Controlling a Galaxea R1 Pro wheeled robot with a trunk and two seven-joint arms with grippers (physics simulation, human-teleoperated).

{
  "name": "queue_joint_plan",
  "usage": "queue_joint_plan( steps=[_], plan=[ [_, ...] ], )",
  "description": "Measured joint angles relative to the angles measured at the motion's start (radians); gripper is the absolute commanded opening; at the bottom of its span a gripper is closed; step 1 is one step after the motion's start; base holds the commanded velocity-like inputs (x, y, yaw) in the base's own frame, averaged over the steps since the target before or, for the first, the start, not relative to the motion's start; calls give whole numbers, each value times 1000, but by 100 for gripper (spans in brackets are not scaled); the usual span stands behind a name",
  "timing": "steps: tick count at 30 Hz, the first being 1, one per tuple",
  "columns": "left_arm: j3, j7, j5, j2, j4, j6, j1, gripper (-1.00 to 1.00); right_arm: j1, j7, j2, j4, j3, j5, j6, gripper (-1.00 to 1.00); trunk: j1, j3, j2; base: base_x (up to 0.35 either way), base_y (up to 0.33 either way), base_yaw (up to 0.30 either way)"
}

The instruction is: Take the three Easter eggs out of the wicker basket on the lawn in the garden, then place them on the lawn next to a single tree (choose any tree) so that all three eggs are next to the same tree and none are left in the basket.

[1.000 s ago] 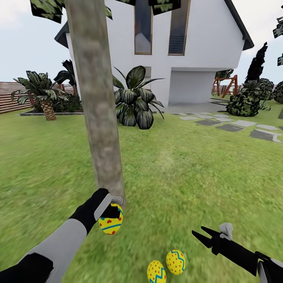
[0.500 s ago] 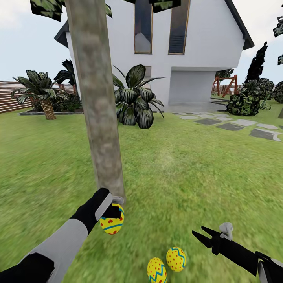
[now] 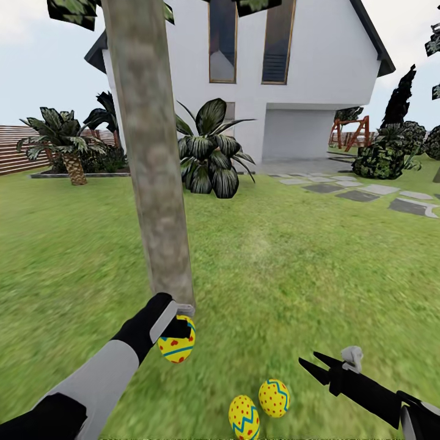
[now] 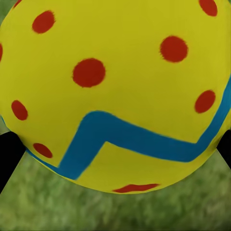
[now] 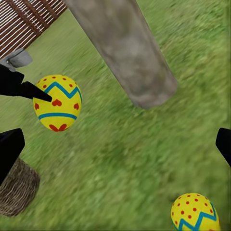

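- Green lawn (image 3: 293,269) spreads under me and runs back to a white house (image 3: 305,73), with grey stepping stones (image 3: 366,195) off to my right.
- Nearest to me, 2 Easter eggs (image 3: 259,406) lie on the grass just beside each other, a little in front of the trunk's base.
- My right gripper (image 3: 311,360) hangs low over the grass beside those 2 eggs, fingers spread apart and holding nothing.
- My left gripper (image 3: 177,327) is clamped on the 3rd egg (image 3: 176,346), held just at the foot of the tree (image 3: 156,183); whether it touches the grass I cannot tell.
- Through my left wrist camera that egg (image 4: 115,91) sits close up between the dark fingers, grass beneath it.
- From my right wrist camera, the wicker basket (image 5: 17,190) stands on the grass near the held egg.
- Farther back, a broad-leaved shrub (image 3: 211,153), a short palm (image 3: 67,150) and a brown slatted fence (image 3: 15,150).
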Motion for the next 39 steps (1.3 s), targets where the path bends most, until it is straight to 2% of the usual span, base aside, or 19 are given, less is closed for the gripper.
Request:
queue_joint_plan(
  steps=[15, 16, 19, 23, 25, 28, 33, 39],
  plan=[
    [0, 0, 0, 6, 6, -14, 1, -100, 0, -3, 0, 0, 1, 0, 0, 100, 58, -47, -105, 0, 0, 0],
    [0, -1, 0, 6, 8, -24, 1, -100, 0, -3, -1, 0, 1, 0, 0, 100, 61, -50, -112, 0, 0, 0],
    [1, -4, -5, 7, 21, -107, 3, -100, 0, -3, -1, 0, 0, 0, 0, 100, 73, -60, -133, 0, 0, 0],
    [2, -4, -1, 7, 42, -141, 7, -100, 0, -3, -2, 0, 0, 0, 0, 100, 88, -72, -161, 0, 0, 0],
    [2, -6, 2, 8, 50, -200, 8, -100, 0, -4, -2, 0, -1, 0, 0, 100, 96, -78, -175, 0, 0, 0],
    [5, -12, 6, 8, 121, -246, 9, -100, 0, -4, -1, 0, -1, 1, 0, 100, 107, -88, -196, 0, 0, 0],
    [7, -76, 6, 8, 181, -264, 10, -100, 0, -5, -1, 1, 0, 3, 0, 100, 127, -103, -231, 0, 0, 0],
    [8, -98, 5, 2, 233, -268, 11, -100, 0, -5, -1, 6, 0, 3, 0, 100, 150, -122, -273, 0, 0, 0]
  ],
)
